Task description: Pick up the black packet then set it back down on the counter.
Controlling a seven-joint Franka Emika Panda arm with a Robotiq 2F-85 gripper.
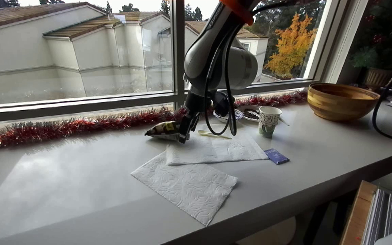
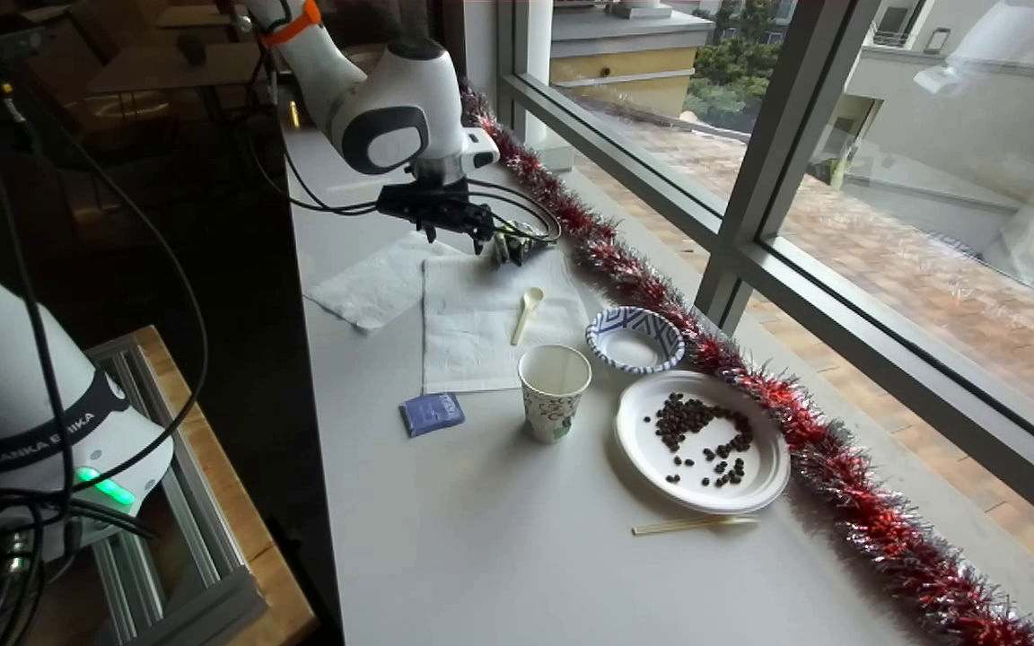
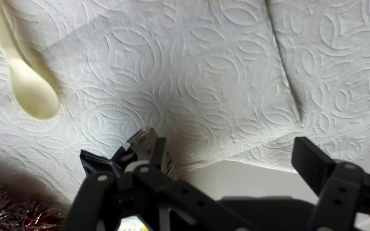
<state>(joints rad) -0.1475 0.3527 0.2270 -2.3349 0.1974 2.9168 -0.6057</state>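
Both fingers of pincer spread wide, unclenched; one just beside black packet, contact unclear.

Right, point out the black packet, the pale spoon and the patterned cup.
Black packet [image 1: 162, 131], in an exterior view: middle of its visible side.
Pale spoon [image 3: 15, 61], in the wrist view: neck between handle and scoop.
Patterned cup [image 2: 553, 409], in an exterior view: its printed outer wall.

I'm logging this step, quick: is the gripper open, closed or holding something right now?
Gripper: open, jaws wide apart, holding nothing; the black packet is not clamped between them.
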